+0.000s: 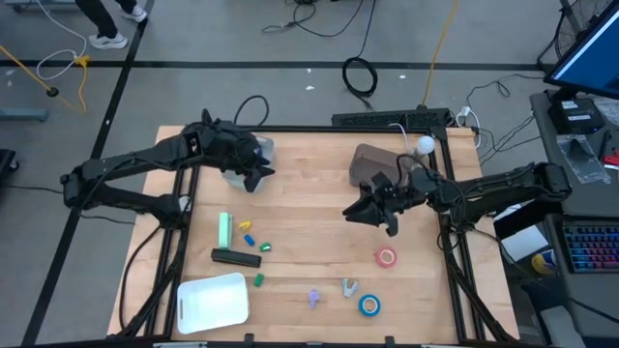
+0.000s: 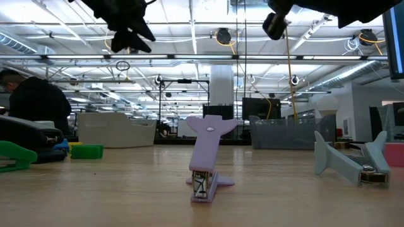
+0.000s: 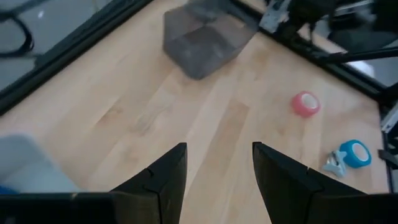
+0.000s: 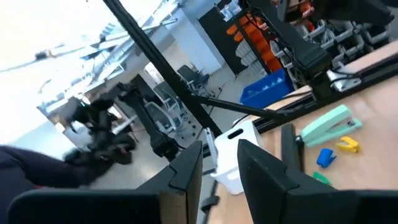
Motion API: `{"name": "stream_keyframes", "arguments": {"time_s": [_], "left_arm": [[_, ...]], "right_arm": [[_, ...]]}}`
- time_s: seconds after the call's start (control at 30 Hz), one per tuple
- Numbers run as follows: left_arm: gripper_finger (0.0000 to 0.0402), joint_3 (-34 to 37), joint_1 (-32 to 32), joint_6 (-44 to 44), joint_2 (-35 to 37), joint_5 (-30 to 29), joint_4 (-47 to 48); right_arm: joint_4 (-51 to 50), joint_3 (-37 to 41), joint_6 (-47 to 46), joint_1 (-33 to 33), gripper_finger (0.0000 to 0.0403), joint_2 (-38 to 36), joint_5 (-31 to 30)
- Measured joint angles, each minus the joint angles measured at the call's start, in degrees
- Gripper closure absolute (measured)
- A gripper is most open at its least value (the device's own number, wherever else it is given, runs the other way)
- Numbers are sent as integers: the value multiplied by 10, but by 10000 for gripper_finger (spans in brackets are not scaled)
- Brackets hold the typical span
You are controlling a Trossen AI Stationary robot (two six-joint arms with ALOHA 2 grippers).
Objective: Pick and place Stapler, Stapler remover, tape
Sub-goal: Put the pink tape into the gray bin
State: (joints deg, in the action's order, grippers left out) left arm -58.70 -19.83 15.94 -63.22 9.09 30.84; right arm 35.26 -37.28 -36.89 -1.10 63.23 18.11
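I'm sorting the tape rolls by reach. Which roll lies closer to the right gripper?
The red roll. It lies on the table just in front of the right gripper, while the blue roll sits farther off, near the table's front edge beside a grey staple remover.

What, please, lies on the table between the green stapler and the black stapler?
In the high view, small yellow and blue bits lie just beside the gap between the green stapler and black stapler.

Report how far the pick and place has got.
Done: something blue is in the clear bin; what the dark bin holds can't be seen. In hand: nothing; the left gripper is open and empty, the right gripper holds nothing. Left: green stapler, black stapler, two staple removers, red tape, blue tape.
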Motion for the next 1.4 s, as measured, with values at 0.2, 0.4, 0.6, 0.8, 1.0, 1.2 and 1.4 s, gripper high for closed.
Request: {"name": "stream_keyframes", "arguments": {"time_s": [0.2,0.4,0.6,0.8,1.0,1.2,1.4], "left_arm": [[217,0,20,-14,0,11,-45],[217,1,34,-28,0,12,-50],[217,1,56,-56,0,11,-84],[217,1,83,-97,0,10,-122],[217,1,91,-108,0,10,-126],[218,1,91,-108,0,10,-127],[218,1,96,-103,0,11,-127]], "right_arm": [[-76,-8,87,0,310,-17,36],[-452,-119,139,-43,310,-35,10],[-683,-210,124,-93,310,-9,-49],[-791,-216,19,-136,310,14,-77],[-919,-212,-91,-144,310,47,-94],[-911,-174,-104,-144,310,51,-91],[-834,-121,-105,-144,310,51,-90]]}}
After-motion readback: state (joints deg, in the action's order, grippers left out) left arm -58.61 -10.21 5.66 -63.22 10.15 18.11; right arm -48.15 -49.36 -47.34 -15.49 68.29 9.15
